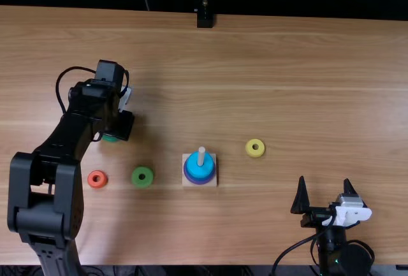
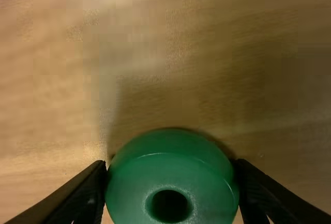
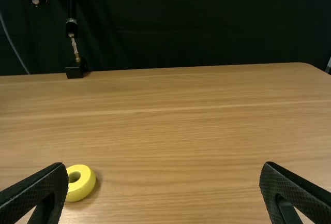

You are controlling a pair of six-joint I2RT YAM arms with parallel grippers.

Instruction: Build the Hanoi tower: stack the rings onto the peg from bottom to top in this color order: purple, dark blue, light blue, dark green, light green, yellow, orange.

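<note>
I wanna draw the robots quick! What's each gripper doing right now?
Left gripper: closed on the dark green ring, one finger on each side.
Right gripper: open wide, nothing between its fingers.

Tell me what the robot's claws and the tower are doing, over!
Left claw shut on dark green ring. Right claw open, empty. Light blue ring tops stack; peg tip looks unblocked. Over.

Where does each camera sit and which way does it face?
Top: above the table's near edge, facing steeply down and forward; left arm and right arm show.
Left wrist: on that arm, facing down at the table; fingers hold the dark green ring.
Right wrist: on that arm, facing across the table; its open fingers show.
Shared: yellow ring, top and right wrist.
</note>
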